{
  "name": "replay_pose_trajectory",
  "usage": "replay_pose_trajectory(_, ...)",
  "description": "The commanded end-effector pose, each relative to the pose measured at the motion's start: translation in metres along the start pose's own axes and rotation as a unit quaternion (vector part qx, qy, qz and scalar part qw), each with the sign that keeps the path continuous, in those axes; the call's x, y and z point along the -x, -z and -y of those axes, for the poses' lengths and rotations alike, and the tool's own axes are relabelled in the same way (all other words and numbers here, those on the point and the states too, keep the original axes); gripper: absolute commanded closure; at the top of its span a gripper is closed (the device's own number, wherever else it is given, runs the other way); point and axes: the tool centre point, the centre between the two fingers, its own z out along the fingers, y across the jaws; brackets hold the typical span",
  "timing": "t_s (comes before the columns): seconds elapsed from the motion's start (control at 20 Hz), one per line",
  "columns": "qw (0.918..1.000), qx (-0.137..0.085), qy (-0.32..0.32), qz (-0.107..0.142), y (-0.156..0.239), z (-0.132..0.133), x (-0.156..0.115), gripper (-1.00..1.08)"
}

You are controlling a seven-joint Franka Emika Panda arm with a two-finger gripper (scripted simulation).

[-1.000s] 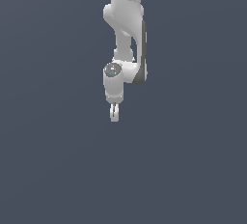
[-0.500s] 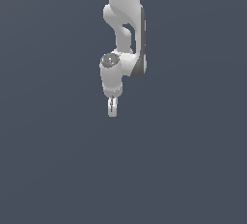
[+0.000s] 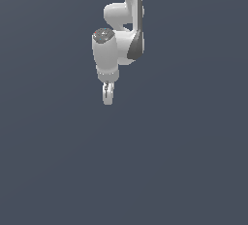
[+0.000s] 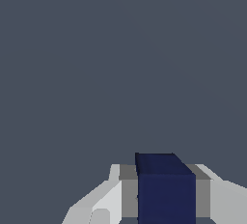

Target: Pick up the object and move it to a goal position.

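The white arm hangs down from the top of the exterior view, and my gripper [image 3: 107, 99] points downward over the plain grey surface. In the wrist view the dark navy-blue block [image 4: 165, 189] sits between my two fingers, with a grey pad [image 4: 128, 191] pressed against each side of it. The gripper [image 4: 166, 196] is shut on the block. In the exterior view the block is too small to make out between the fingertips. No goal marker shows in either view.
A flat, uniform dark grey surface [image 3: 184, 161] fills both views. The arm's upper links [image 3: 123, 10] rise out of the top edge of the exterior view.
The arm has moved toward the exterior view's left and a little upward, carrying the closed gripper with it. The wrist now looks larger and closer.
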Motion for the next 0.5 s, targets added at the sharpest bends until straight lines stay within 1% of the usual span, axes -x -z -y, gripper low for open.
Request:
replay_pose_trajectory(0.0,1.0,0.0,0.0,0.0,0.025,-0.004,-0.005,1.08)
replay_pose_trajectory(0.45,1.0,0.0,-0.001,-0.002,0.117,-0.014,-0.023,1.08)
